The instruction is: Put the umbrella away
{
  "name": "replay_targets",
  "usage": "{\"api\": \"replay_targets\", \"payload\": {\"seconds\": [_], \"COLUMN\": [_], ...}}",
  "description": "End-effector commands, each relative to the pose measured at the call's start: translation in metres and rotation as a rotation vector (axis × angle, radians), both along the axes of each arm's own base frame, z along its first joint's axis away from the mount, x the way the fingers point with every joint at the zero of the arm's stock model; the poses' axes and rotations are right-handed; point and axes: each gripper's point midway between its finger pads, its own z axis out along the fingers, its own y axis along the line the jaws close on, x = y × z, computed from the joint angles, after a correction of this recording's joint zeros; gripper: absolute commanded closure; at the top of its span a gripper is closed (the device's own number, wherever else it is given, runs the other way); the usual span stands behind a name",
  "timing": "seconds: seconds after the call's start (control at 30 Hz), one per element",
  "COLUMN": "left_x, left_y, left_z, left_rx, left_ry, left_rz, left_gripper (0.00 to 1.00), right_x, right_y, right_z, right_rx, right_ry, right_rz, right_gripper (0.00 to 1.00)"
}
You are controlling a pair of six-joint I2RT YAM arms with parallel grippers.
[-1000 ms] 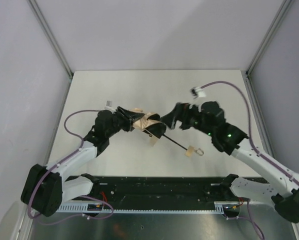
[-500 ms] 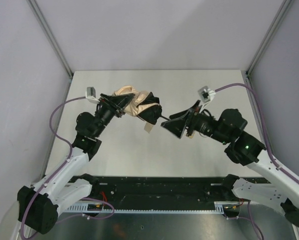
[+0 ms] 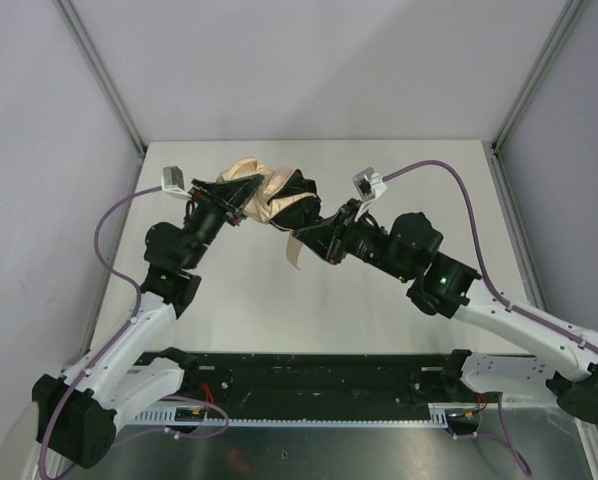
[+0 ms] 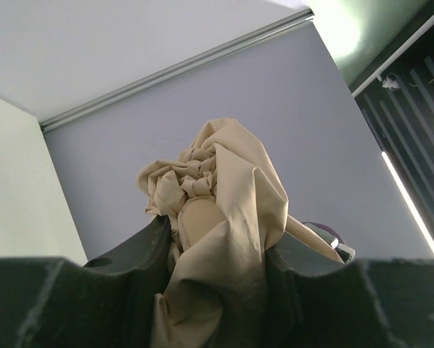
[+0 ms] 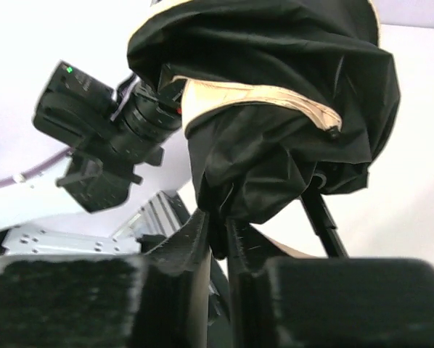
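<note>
Left gripper [image 4: 217, 243] is clamped on a bunched fold of the umbrella [image 3: 275, 200], with tan cloth filling the gap between its 2 fingers [image 4: 133, 254]. The right gripper [image 5: 218, 230] is all but closed, with only a thin slit between its pads, pinching the black underside of the canopy. The bundle hangs in the air over the far half of the table [image 3: 229, 300], slung between the 2 arms. Its long axis runs from the crumpled tan crown at far left toward the right gripper, nearer and to the right. A tan tab [image 3: 294, 252] dangles below. No view shows the handle. A short black rod [image 5: 320, 214] shows beside the right fingers, shaft or rib I cannot tell, and the canopy hides the rest.
</note>
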Motion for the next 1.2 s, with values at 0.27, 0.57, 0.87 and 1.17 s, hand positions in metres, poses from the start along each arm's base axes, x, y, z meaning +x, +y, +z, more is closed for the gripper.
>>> {"api": "replay_targets", "payload": {"seconds": [0.27,0.57,0.87,1.17], "left_x": [-0.004,-0.026,-0.044,-0.047], "left_y": [0.023,0.004,-0.018,-0.023], "left_z": [0.069,0.077,0.053,0.046], "left_rx": [-0.317,-0.371,-0.332,-0.298], "left_ry": [-0.015,0.032,0.196,0.314], "left_rz": [0.028,-0.111,-0.237,-0.255], "left_gripper": [1.0,1.0,1.0,1.0], "right_x": [-0.029,0.039,0.077,0.061], "right_y": [0.06,0.056,0.008,0.0], "right_z": [0.054,0.004,-0.003,-0.011], "right_rx": [0.2,-0.017,-0.227,-0.339], "right_ry": [-0.224,-0.277,-0.382,-0.424], "right_rz": [0.082,-0.243,-0.542,-0.461], "right_gripper": [1.0,1.0,0.92,0.6]}}
